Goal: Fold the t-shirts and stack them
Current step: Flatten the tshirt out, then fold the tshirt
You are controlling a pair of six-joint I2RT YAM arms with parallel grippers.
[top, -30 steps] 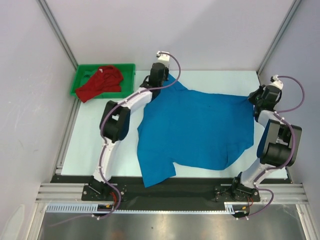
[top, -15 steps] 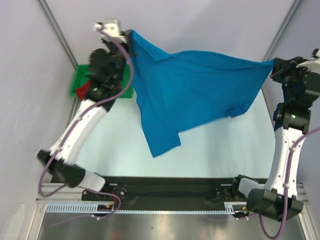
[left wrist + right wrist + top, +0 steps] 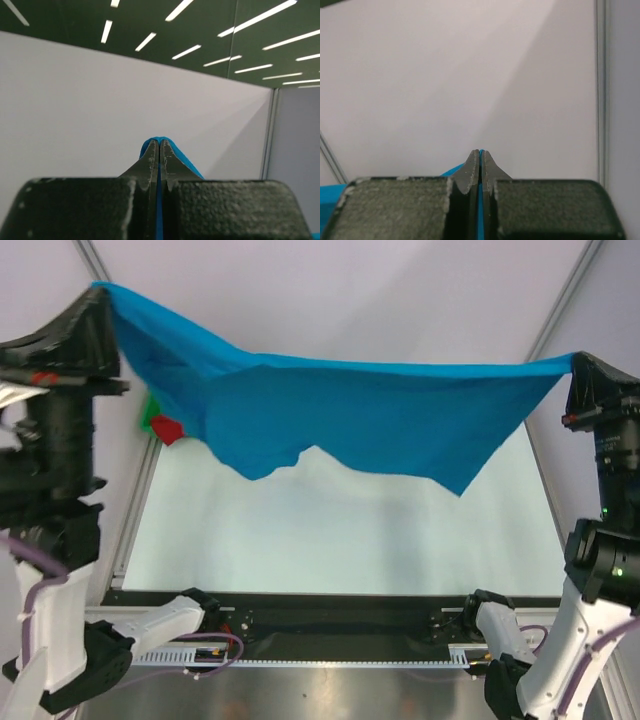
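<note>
T-shirts, two: one blue t-shirt (image 3: 350, 410) spread in the air, and one red t-shirt (image 3: 167, 428), only a scrap of it showing just below the blue t-shirt's left edge. Tray, one: green tray (image 3: 147, 412), a sliver beside that same edge. Counter, one: counter (image 3: 330, 530), beneath the blue t-shirt. Arms, two: left arm (image 3: 50, 570), right arm (image 3: 600, 570). Hands, two: left hand (image 3: 100, 290) at the blue t-shirt's left corner, right hand (image 3: 578, 362) at its right corner. Fingers (image 3: 150, 160), two per hand, four in all.
</note>
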